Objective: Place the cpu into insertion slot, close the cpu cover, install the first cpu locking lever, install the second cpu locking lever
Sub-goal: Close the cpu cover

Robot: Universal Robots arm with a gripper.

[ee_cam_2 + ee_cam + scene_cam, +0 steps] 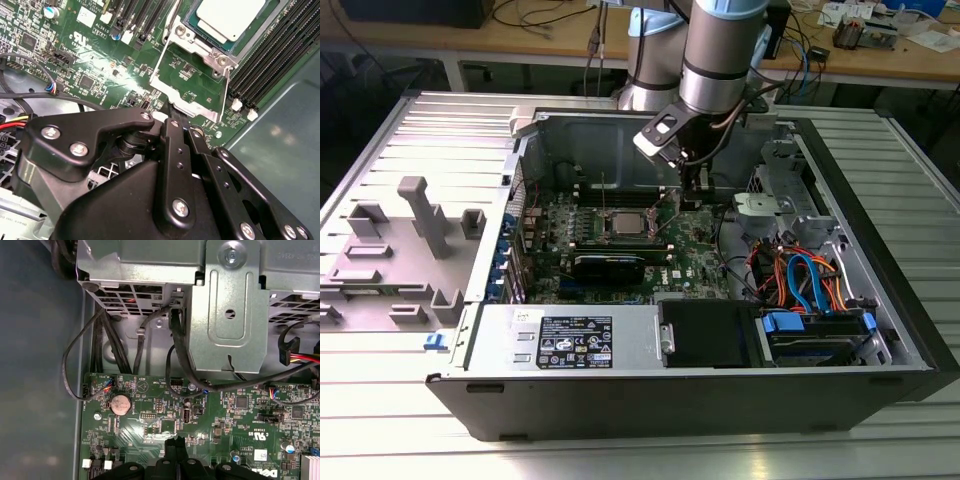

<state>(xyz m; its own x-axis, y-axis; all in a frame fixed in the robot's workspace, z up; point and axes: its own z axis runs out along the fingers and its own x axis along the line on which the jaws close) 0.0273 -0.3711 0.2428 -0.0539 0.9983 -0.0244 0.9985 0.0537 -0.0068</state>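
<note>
Ribbed metal tabletop (910, 180) carries an open computer case (670, 400), with cluttered workbenches (520, 45) behind it. The grey robot arm (720, 50) reaches down into the case, and its gripper (692, 195) hangs low over the green motherboard (700, 255).

In the first wrist view the black fingers are drawn together, tips (175, 441) just above the board. A coin battery (120, 404) lies a little beyond them, and a grey metal drive cage (230, 315) stands further off.

In the second wrist view the gripper (175, 120) sits right at the free edge of the cpu cover (187, 104). The cover is swung open and tilts up from its hinge towards the fingers. The tips do not pinch that edge; whether they touch it cannot be told.

Past the cover, further from the gripper, the cpu (230, 17) lies flat in the insertion slot (200, 42), its silver top exposed. Long black memory slots (270, 55) run beside the socket.
</note>
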